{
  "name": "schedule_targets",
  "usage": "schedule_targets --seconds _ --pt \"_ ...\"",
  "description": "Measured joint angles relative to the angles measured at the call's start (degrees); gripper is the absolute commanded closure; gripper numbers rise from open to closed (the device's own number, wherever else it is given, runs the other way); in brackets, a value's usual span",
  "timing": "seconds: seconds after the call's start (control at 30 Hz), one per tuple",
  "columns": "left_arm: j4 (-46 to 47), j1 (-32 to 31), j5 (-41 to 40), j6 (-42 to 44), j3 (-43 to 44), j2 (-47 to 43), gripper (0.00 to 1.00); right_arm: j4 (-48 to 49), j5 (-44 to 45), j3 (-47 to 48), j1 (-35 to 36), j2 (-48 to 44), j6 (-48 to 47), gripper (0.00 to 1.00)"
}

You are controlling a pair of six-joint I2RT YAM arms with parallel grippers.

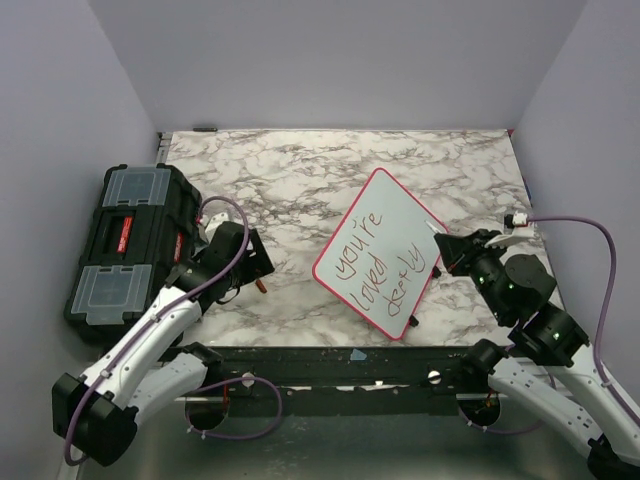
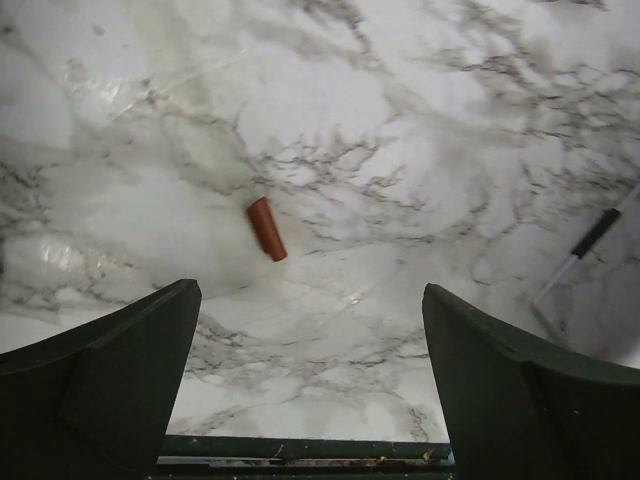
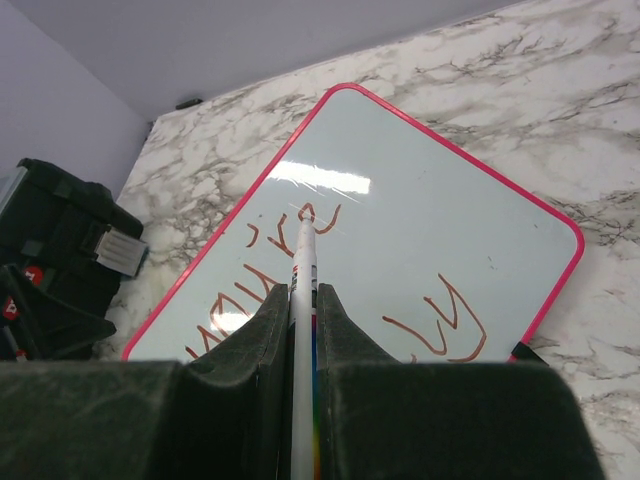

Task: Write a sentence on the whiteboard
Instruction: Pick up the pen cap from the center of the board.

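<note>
The whiteboard (image 1: 383, 253) lies tilted on the marble table, pink-framed, with red handwriting "you're loved deeply" on it. It fills the right wrist view (image 3: 420, 230). My right gripper (image 1: 447, 250) is shut on a white marker (image 3: 303, 300) at the board's right edge; the marker's tip is well above the board, clear of the red letters. A small red marker cap (image 1: 261, 285) lies on the table left of the board and shows in the left wrist view (image 2: 266, 228). My left gripper (image 2: 310, 320) is open and empty above the table, near the cap.
A black toolbox (image 1: 125, 245) with clear lid compartments stands at the table's left edge. A black clip or marker end (image 1: 413, 321) sits at the board's near corner. The table's dark front rail (image 1: 330, 365) runs along the near edge.
</note>
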Motion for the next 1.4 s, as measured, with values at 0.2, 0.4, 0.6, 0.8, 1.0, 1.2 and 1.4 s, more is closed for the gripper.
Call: schedule_targets --seconds 0.2,0.4,0.6,0.8,1.0,1.2,1.4 --pt "-2.75 2.40 -3.34 -7.96 -4.92 3.39 0.18 0.13 -0.57 0.00 0.00 0.63 0.00 0.99" --pt "-1.27 2.99 -3.74 -11.93 -6.95 9.11 0.25 0.13 -0.61 0.00 0.00 0.61 0.00 0.99" --pt "3.06 2.99 -3.39 -12.90 -6.95 16.57 0.33 0.15 -0.63 -0.15 0.00 0.61 0.00 0.99" --pt "6.40 2.99 -2.49 -13.46 -6.95 22.14 0.43 0.15 -0.70 -0.35 0.00 0.61 0.00 0.99" --pt "7.58 2.99 -2.45 -13.49 -6.67 24.11 0.61 0.39 -0.98 -0.81 0.00 0.63 0.00 0.99" --pt "7.02 2.97 -2.43 -13.62 -4.81 26.51 0.68 0.68 -1.11 -0.81 0.00 0.76 0.00 0.99" --pt "6.23 2.97 -2.19 -13.51 -2.32 29.33 0.82 0.90 -1.14 -0.81 0.00 0.46 0.00 0.99"
